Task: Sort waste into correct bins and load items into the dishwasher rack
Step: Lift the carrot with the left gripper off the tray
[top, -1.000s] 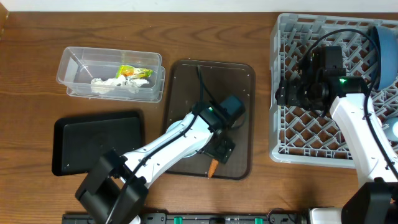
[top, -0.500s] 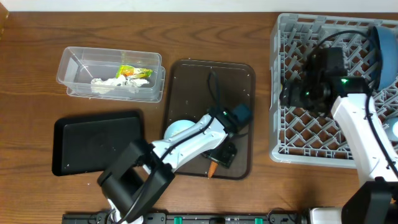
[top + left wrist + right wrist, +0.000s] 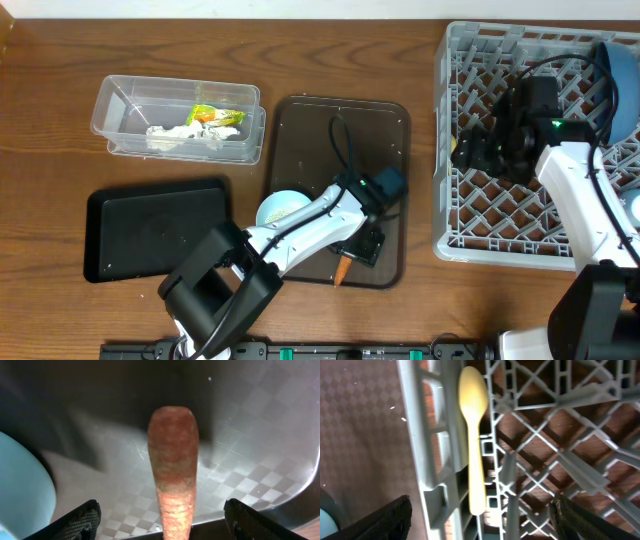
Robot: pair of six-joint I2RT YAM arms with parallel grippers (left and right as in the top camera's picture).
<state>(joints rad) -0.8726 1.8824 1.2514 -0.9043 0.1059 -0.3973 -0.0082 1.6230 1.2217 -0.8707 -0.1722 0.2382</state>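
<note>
The small orange carrot [image 3: 342, 269] lies at the front edge of the brown tray [image 3: 300, 130]. In the left wrist view the carrot [image 3: 172, 460] lies between the fingers of my open left gripper [image 3: 167, 522], which do not touch it. My left gripper [image 3: 354, 252] hovers just behind it. The cream spoon [image 3: 472, 435] lies in the left edge channel of the grey rack [image 3: 415, 435]. My right gripper [image 3: 480, 522] is open above it, over the rack [image 3: 460, 60] at its left side [image 3: 470, 152]. The dark blue plate [image 3: 620, 85] stands in the rack.
The clear tub [image 3: 110, 110] holds the wrapper [image 3: 215, 116] and tissue [image 3: 180, 135]. The black tray [image 3: 150, 230] lies front left. A pale bluish-white bowl [image 3: 283, 209] sits on the brown tray beside my left arm. A few white rice grains [image 3: 392, 407] lie on the tray.
My left arm has swung so the pale bowl now shows, and its wrist came down a little over the carrot. My right arm shifted slightly right. The carrot has not moved.
</note>
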